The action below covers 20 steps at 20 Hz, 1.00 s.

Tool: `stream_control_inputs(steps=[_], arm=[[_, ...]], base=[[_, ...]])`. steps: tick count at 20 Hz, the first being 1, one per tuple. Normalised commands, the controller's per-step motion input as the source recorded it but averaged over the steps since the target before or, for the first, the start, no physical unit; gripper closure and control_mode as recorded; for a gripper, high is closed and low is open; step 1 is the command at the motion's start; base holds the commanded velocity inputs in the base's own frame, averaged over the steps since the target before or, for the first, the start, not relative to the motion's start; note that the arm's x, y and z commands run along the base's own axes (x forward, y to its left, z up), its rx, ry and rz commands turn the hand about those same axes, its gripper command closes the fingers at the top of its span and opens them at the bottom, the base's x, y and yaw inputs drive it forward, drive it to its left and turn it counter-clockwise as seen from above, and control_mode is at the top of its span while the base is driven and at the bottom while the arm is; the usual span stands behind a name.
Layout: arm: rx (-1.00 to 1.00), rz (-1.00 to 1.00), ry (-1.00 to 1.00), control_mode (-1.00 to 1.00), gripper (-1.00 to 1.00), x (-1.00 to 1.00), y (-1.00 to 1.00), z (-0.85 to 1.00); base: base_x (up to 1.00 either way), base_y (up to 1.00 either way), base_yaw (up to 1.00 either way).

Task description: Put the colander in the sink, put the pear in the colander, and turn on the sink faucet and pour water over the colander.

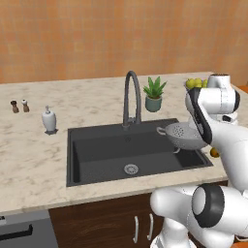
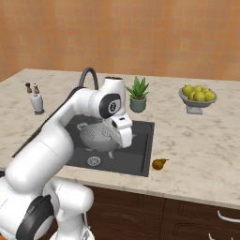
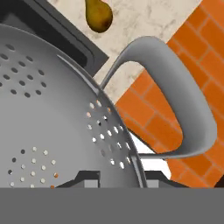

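Observation:
The silver perforated colander [image 1: 181,134] hangs tilted above the right part of the dark sink [image 1: 97,150], its rim pinched by my gripper [image 3: 120,177], which is shut on it beside one loop handle [image 3: 183,105]. In the right base view the colander [image 2: 96,138] shows under my hand, over the basin [image 2: 140,157]. The small yellow-brown pear [image 2: 159,164] lies on the counter just right of the sink's front corner, also seen as pear [image 3: 98,15] and pear [image 1: 213,153]. The gooseneck faucet [image 1: 131,97] stands behind the basin with no water running.
A potted plant [image 1: 154,94] stands right of the faucet. A grey bowl of yellow-green fruit [image 2: 198,97] sits at the back right. A soap dispenser [image 1: 49,120] and two small shakers [image 1: 19,105] are on the left counter. Dark cabinets [image 2: 187,218] run below.

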Motion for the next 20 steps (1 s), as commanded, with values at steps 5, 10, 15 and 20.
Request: stream_control_inputs(steps=[5, 10, 15, 20], arm=[[0.04, 0.20, -0.22, -1.00, 1.00, 0.20, -0.17, -0.43], [0.07, 0.11, -0.12, -1.00, 1.00, 0.35, 0.00, -0.37], [0.06, 0.09, -0.01, -1.00, 1.00, 0.41, 0.00, -0.25], [0.00, 0.13, 0.01, -1.00, 1.00, 0.44, 0.18, -0.21]], base=[[0.00, 0.00, 0.00], [0.00, 0.00, 0.00], [0.00, 0.00, 0.00], [0.00, 0.00, 0.00]])
